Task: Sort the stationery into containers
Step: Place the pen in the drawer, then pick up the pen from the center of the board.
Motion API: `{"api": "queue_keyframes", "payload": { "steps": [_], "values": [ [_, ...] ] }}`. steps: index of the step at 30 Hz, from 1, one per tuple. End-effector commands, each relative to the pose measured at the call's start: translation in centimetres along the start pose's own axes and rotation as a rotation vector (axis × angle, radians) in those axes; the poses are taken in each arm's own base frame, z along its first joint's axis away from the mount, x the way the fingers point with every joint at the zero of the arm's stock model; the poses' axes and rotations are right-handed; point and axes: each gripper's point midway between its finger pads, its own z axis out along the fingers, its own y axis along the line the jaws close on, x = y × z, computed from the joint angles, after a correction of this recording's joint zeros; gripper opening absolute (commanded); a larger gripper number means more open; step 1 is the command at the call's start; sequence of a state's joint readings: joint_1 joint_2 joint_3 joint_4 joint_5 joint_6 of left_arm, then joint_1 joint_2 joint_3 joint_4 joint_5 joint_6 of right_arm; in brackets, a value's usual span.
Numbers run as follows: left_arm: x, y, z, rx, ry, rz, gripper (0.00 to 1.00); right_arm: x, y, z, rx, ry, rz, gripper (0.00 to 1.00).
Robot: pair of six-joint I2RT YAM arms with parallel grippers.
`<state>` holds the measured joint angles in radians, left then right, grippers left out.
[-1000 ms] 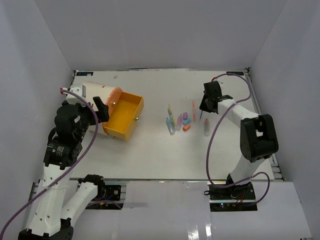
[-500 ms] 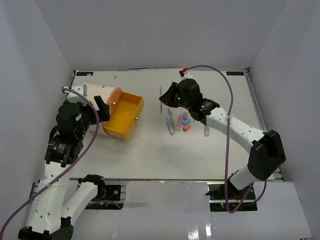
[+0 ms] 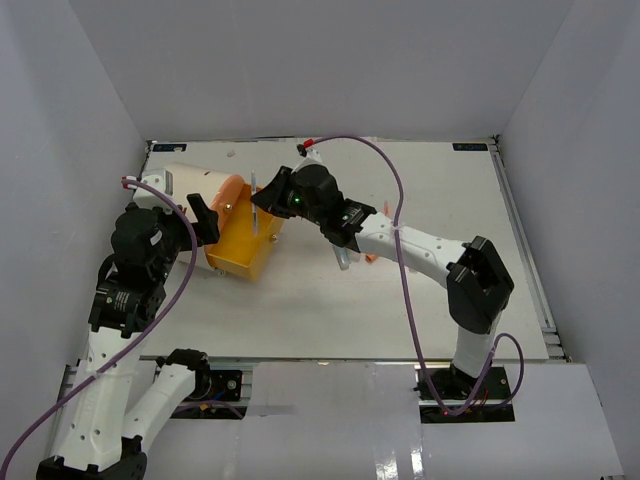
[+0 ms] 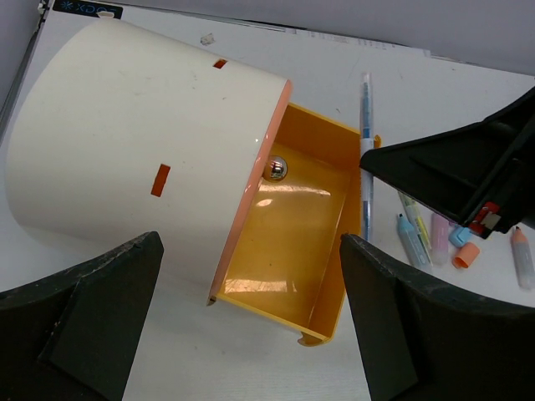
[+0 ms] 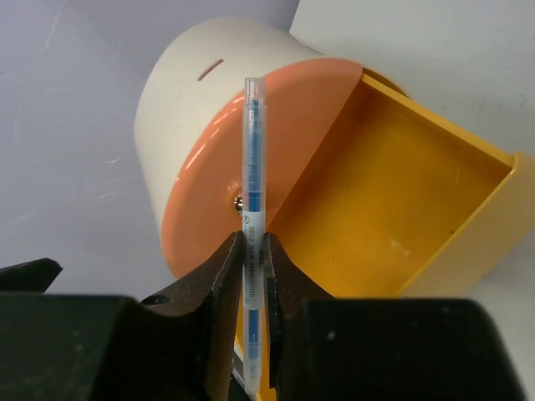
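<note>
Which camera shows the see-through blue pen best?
The right wrist view: the clear blue-cored pen stands large and sharp in the right gripper. The left wrist view hides part of it; the top view shows a thin sliver.

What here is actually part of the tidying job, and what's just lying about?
Part of the job:
- blue pen, held in the right pincer
- cream cylinder with its open orange drawer
- loose pens and blocks on the table

Just there:
- purple cables
</note>
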<state>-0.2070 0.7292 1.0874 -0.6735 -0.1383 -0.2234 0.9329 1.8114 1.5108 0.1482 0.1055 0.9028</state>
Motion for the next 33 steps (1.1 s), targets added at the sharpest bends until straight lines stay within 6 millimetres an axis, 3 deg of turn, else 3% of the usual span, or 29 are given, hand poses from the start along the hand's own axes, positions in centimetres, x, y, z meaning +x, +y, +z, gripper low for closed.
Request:
{"api": "queue_keyframes", "payload": {
  "steps": [1, 8, 9, 12, 14, 17, 19, 20, 27, 29, 33],
  "values": [
    [0.1, -0.3, -0.2, 0.015, -0.001, -0.005, 0.98, -1.0, 1.8, 1.0, -0.051, -0.04, 0.044, 0.21],
    [0.3, -0.3, 0.0, 0.013, 0.005, -0.004, 0.98, -0.3, 1.7, 1.3, -0.059, -0.001, -0.002, 0.46],
    [0.3, -0.2, 0.0, 0.013, 0.005, -0.004, 0.98, -0.1, 1.7, 1.4, -0.06, 0.006, -0.01, 0.53],
    [0.2, -0.3, 0.0, 0.015, 0.006, -0.003, 0.98, -0.1, 1.9, 1.1, -0.069, 0.018, -0.048, 0.56],
    [0.1, -0.3, 0.0, 0.013, 0.005, -0.001, 0.98, -1.2, 1.9, 0.1, -0.047, -0.021, -0.093, 0.58],
    [-0.1, -0.2, -0.1, 0.011, 0.001, 0.004, 0.98, -3.1, -1.2, -1.2, 0.078, -0.096, -0.23, 0.7],
    [0.0, -0.2, 0.0, 0.009, 0.001, 0.003, 0.98, -5.3, -4.4, -3.0, 0.197, -0.125, -0.345, 0.78],
    [0.1, -0.2, 0.0, 0.009, 0.004, 0.004, 0.98, -7.4, -5.6, -4.3, 0.249, -0.159, -0.368, 0.79],
    [0.5, -0.1, -0.1, 0.007, 0.01, 0.008, 0.98, -12.1, -19.4, -10.7, 0.624, -0.094, -0.465, 0.81],
    [0.5, -0.1, 0.0, 0.01, 0.012, 0.008, 0.98, -12.0, -23.6, -12.2, 0.703, -0.021, -0.458, 0.79],
    [0.7, -0.2, 0.1, 0.011, 0.02, 0.007, 0.98, -10.8, -28.4, -13.1, 0.757, 0.073, -0.421, 0.73]
  ]
}}
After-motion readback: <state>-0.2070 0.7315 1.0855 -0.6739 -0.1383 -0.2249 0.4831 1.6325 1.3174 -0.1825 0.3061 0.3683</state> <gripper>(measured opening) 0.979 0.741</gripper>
